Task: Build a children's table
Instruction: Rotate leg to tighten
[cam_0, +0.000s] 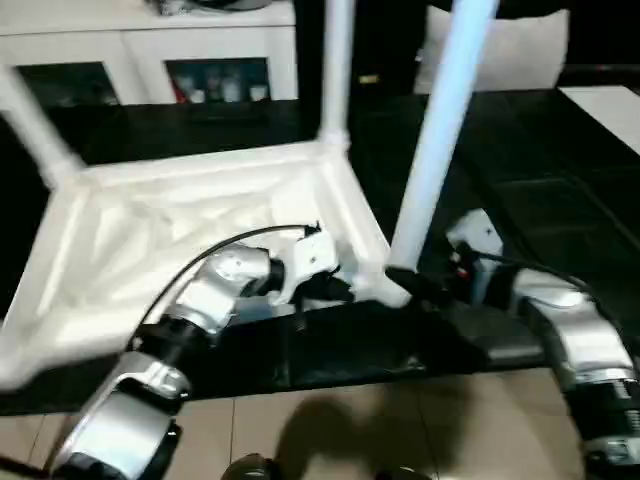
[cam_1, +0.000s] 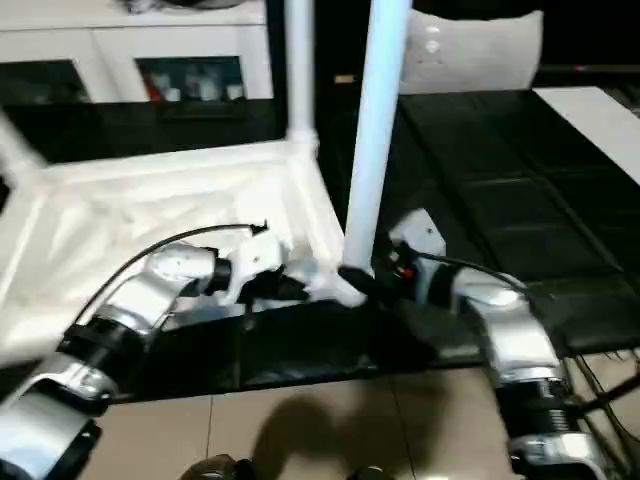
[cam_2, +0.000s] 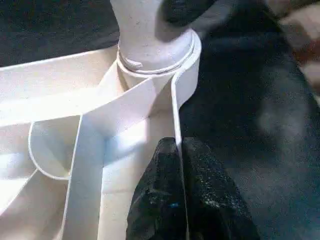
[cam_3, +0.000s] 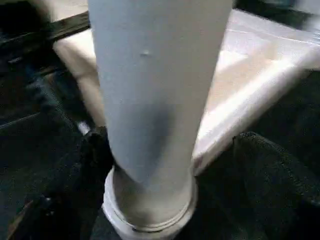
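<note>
The children's table lies upside down on a black mat, its ribbed white top facing up. One leg stands in the far right corner socket, and another leans out at the far left. A third leg stands in the near right socket. My left gripper is shut on the top's thin rim just beside that socket, also seen from the head. My right gripper is open around the base of the near right leg, one finger standing off it.
A white cabinet with glass doors stands behind the table. A white cushion lies at the back right. The black mat runs out to the right, where a white panel lies. Tan floor tiles are in front.
</note>
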